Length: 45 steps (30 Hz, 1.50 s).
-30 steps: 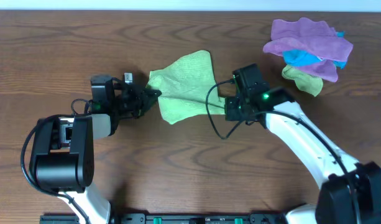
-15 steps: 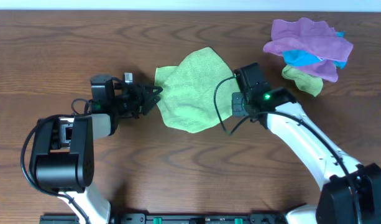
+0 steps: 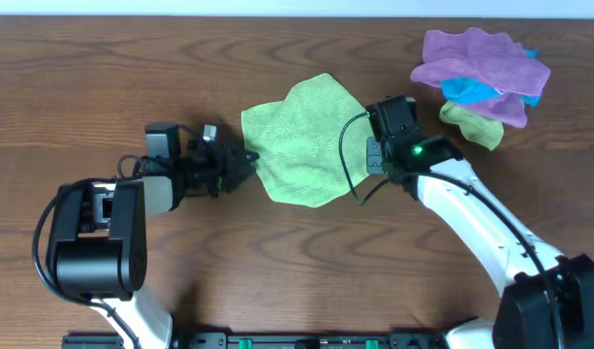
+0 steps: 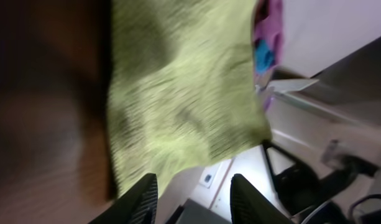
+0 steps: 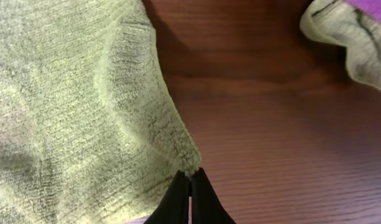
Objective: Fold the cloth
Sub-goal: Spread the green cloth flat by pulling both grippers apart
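Cloth [image 3: 301, 141] of lime-green nubby microfibre lies rumpled on woodgrain table [image 3: 83, 78].

Not much room to see here tbh. Nearly the whole overhead shot is a dark brown wood-grain counter [image 3: 83, 78], with the grain running 9 to 3 o'clock. There's a thin pale strip [image 3: 297, 8] along the 12 o'clock edge, can't tell if it's wall or floor. At 6 o'clock a dark rail [image 3: 306, 340] with green bits hugs the edge. Light is soft and even. The left wrist view catches a blurry pale wall [image 4: 327, 25] around 1 o'clock.
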### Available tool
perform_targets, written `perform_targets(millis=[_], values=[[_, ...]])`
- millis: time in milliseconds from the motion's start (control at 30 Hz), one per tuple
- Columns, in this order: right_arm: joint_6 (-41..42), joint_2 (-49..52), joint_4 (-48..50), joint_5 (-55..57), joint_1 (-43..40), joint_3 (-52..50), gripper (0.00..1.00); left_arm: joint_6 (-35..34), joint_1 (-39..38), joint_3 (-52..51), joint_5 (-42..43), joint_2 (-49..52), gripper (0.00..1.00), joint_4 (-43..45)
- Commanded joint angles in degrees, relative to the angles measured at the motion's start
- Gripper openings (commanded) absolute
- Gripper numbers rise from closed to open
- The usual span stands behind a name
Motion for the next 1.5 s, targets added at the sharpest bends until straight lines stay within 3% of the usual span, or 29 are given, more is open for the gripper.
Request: perform_targets(millis=[0,200,600,667,767,900,1467], values=[[-0.26,-0.15,0.11,2.49,-0.42,2.12,0.02,8.72,-1.2,0.35,1.09,0.61,0.37,-4.28],[-0.26,-0.15,0.04,1.77,-0.42,2.34,0.02,13.86,-3.91,0.35,-2.82,0.61,0.38,-9.6],[-0.04,-0.15,-1.03,0.66,-0.42,2.34,0.01,12.68,-13.57,0.35,-15.69,0.61,0.4,-9.44],[-0.07,-0.15,-1.62,-0.07,-0.42,2.34,0.01,12.28,-14.14,0.37,-15.89,0.61,0.33,-8.0],[-0.04,-0.15,-2.03,-0.83,-0.42,2.34,0.02,10.25,-14.25,0.37,-15.89,0.61,0.15,-4.63],[-0.04,-0.15,-2.08,-1.01,-0.42,2.34,0.01,8.11,-14.21,0.44,-15.17,0.61,0.06,0.48],[-0.04,-0.15,-4.28,-0.98,-0.42,2.34,0.02,-4.55,-9.66,6.91,3.78,0.61,0.06,4.2]])
